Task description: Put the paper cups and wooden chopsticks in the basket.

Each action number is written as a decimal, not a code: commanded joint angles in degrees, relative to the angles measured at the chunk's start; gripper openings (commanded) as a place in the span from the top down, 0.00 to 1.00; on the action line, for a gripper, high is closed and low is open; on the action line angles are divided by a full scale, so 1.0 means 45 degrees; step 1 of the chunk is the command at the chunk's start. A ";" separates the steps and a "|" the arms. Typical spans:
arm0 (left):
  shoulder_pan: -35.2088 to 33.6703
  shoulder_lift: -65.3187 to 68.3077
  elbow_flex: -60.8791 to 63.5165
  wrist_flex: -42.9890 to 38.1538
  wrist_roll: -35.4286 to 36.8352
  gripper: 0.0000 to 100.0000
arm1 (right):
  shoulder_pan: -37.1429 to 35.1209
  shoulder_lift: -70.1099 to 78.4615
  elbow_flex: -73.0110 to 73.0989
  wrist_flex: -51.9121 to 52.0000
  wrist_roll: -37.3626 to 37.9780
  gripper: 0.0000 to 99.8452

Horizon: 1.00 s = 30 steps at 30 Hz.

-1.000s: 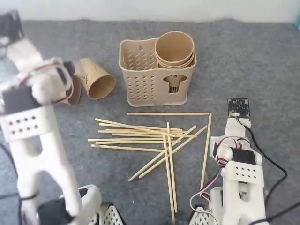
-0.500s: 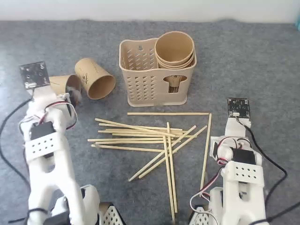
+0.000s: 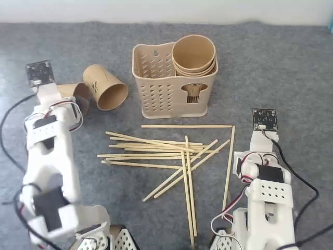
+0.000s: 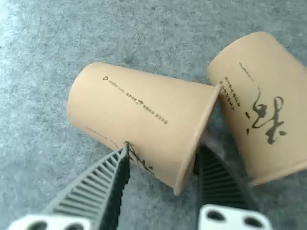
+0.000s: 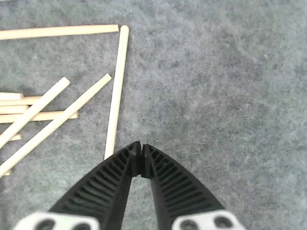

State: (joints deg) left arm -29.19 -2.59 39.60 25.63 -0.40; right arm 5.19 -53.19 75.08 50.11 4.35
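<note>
Two paper cups lie on their sides at the left. My left gripper (image 4: 163, 165) is open over the nearer cup (image 4: 139, 124), one finger against its outer wall and the other on the mouth side of its rim. This cup (image 3: 73, 92) is partly hidden by my left arm. The second cup (image 3: 106, 87) (image 4: 261, 110) lies just beside it. Several wooden chopsticks (image 3: 171, 156) are scattered on the grey mat. The beige basket (image 3: 161, 94) holds stacked paper cups (image 3: 193, 54). My right gripper (image 5: 141, 158) is shut and empty, low over the mat beside a chopstick (image 5: 116, 91).
The basket has two compartments; the left one (image 3: 153, 65) holds no cups. My right arm (image 3: 266, 172) stands at the front right, just right of the chopstick pile. Bare grey mat (image 3: 270, 67) lies to the right of the basket.
My left arm has swung down from close to the camera and pushed forward onto the nearer lying cup. The right arm, cups and chopsticks have not moved.
</note>
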 commanded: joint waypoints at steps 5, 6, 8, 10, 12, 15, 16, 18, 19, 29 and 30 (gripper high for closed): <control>0.0000 0.0703 -0.1201 -0.0469 -0.0039 0.92 | -0.0088 -0.0303 0.0000 -0.0166 0.0137 0.99; 0.0000 0.0703 -0.1221 -0.0469 -0.0039 0.96 | -0.0088 -0.0303 0.0000 -0.0166 0.0137 0.99; 0.0000 0.0703 -0.1241 -0.0469 -0.0039 0.99 | -0.0088 -0.0303 0.0000 -0.0186 0.0137 0.99; 0.0020 0.0703 -0.1241 -0.0469 -0.0039 0.99 | -0.0088 -0.0303 0.0000 -0.0186 0.0137 0.99; 0.0000 0.0684 -0.1241 -0.0469 -0.0039 0.99 | -0.0088 -0.0303 0.0000 -0.0166 0.0137 0.99; -0.0039 0.0645 -0.1241 -0.0449 -0.0020 0.99 | -0.0088 -0.0303 0.0000 -0.0147 0.0137 0.99; -0.0039 0.0547 -0.1241 -0.0410 -0.0020 0.99 | -0.0088 -0.0303 0.0000 -0.0147 0.0137 0.99; -0.0059 0.0059 -0.1162 -0.0332 0.0039 0.99 | -0.0088 -0.0303 0.0000 -0.0147 0.0137 0.99; -0.0078 -0.0254 -0.1201 -0.0078 0.0293 0.99 | -0.0088 -0.0303 0.0000 -0.0147 0.0137 0.99; -0.0254 -0.3829 -0.5343 0.8107 0.3321 0.99 | -0.0088 -0.0303 0.0000 -0.0127 0.0137 0.99; -0.0137 -0.3849 -0.6125 0.9065 0.3595 0.99 | -0.0088 -0.0303 0.0000 -0.0107 0.0137 0.99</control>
State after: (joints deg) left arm -31.12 -15.52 22.81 53.67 13.23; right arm 5.19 -53.19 75.08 50.11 4.35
